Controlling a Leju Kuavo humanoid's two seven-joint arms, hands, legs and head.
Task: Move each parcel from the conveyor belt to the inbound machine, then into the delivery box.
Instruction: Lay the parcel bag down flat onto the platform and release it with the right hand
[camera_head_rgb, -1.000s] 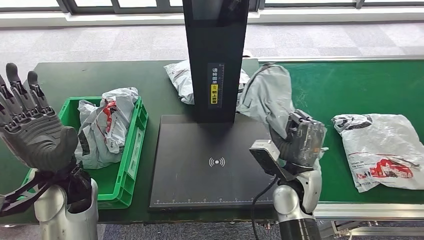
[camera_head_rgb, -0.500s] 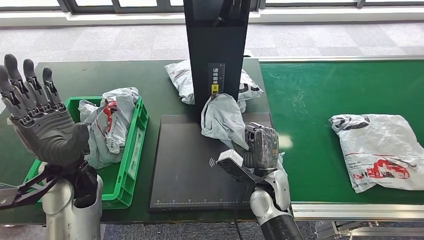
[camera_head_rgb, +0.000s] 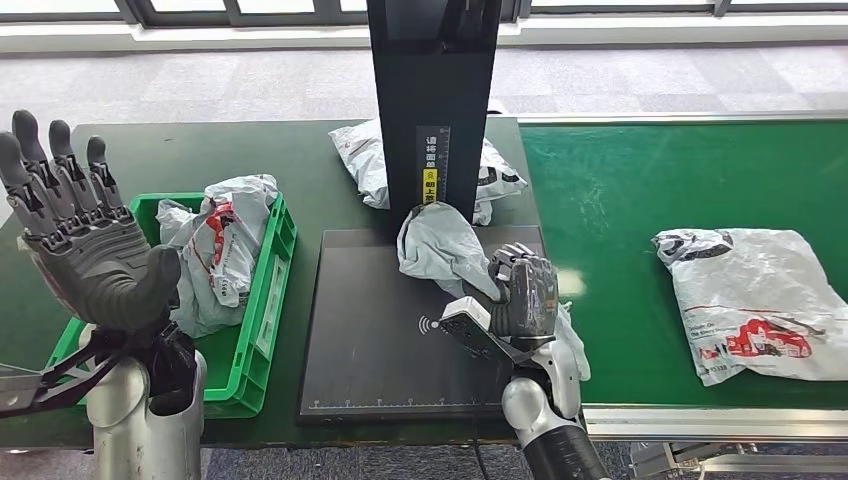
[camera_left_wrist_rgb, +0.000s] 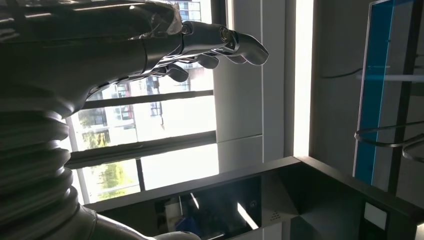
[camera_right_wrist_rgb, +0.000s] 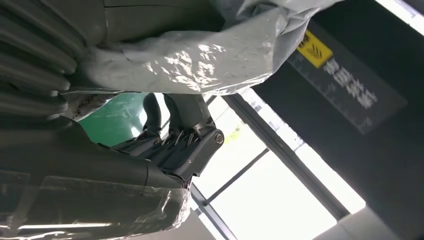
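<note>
Desk (camera_head_rgb: 250, 150), dark green, spans the left and centre of the head view; green conveyor belt (camera_head_rgb: 620, 200) fills the right side. Inbound machine (camera_head_rgb: 370, 330): black platform at centre, black column rising to top centre. Green delivery box (camera_head_rgb: 265, 300) at lower left, one grey bag already inside.

Waiting parcel (camera_head_rgb: 750, 300) lies flat on the belt, far right. Another bag (camera_head_rgb: 360, 160) sits behind the column.

Parcel being released: grey poly mailer, over the upper right part of the platform, just in front of the column; whether its low end touches the platform I can't tell. Right hand (camera_head_rgb: 520, 295) is opening at its near end, letting go of the film. Left hand (camera_head_rgb: 80, 240) is raised at far left, fingers spread, holding nothing.

Handling, my read: light, limp, slick film, with no stiffness, so it droops and bunches. Grab a gathered fold near the middle, not a loose corner, or it'll slide out.
</note>
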